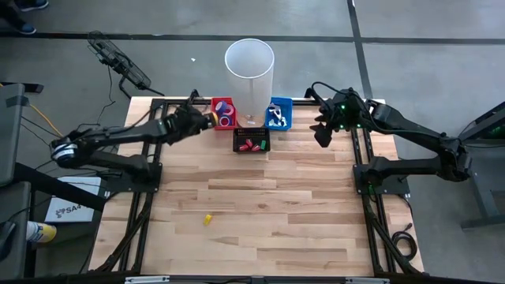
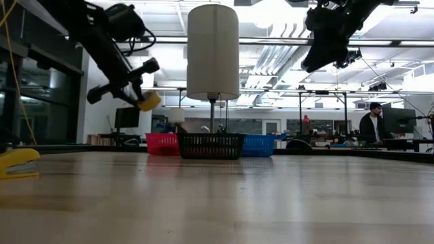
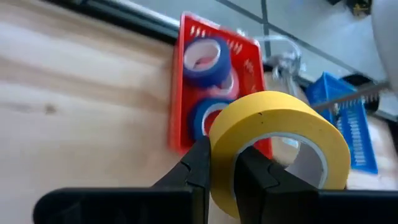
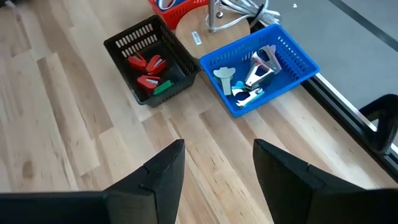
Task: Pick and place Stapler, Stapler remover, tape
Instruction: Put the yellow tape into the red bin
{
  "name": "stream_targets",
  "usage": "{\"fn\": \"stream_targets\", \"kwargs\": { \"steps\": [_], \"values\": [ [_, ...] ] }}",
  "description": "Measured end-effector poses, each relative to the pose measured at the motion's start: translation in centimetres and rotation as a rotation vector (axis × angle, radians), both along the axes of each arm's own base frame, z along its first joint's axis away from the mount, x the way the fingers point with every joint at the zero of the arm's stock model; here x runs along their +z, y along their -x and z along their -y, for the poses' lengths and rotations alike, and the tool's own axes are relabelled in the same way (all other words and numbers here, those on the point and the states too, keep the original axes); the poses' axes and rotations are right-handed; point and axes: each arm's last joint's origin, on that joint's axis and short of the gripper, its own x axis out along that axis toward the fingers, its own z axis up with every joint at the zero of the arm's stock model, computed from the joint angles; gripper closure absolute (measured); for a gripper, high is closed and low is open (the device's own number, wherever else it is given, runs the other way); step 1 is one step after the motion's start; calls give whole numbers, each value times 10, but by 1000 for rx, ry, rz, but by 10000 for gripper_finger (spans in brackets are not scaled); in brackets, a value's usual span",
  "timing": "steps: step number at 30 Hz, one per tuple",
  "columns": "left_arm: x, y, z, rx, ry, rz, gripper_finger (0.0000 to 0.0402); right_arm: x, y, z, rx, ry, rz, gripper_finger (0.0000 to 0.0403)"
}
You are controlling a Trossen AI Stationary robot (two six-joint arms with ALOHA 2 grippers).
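Left gripper (image 3: 222, 167) clamped on yellow tape roll (image 3: 280, 146), held in air just beside red basket (image 3: 181, 87), which already has blue rolls. Step: placing tape. Next, likely: carry over red basket, release. Yellow stapler (image 1: 207, 219) on table, well apart from red basket. Right gripper (image 4: 214, 168) empty, fingers parted, hovering near blue basket (image 4: 267, 65).

Left arm stretched toward far edge of worktop, left hand (image 3: 222, 174) raised above it, fingers (image 3: 198, 163) clamped tight. Right arm bent, held high at far right side; right hand (image 4: 217, 163) fingers parted, holding nothing.
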Motion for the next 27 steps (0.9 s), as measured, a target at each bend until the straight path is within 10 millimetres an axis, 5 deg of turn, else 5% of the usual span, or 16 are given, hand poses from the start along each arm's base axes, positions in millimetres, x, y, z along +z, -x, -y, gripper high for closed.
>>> {"fn": "stream_targets", "kwargs": {
  "steps": [9, 27],
  "values": [
    [-9, 5, -50, -67, 24, -104, 366, 0, 1, 1, -54, -8, 3, 222],
    [-5, -46, -127, -441, -40, -550, 366, 0, 2, 3, -200, -28, 22, 222]
  ]
}}
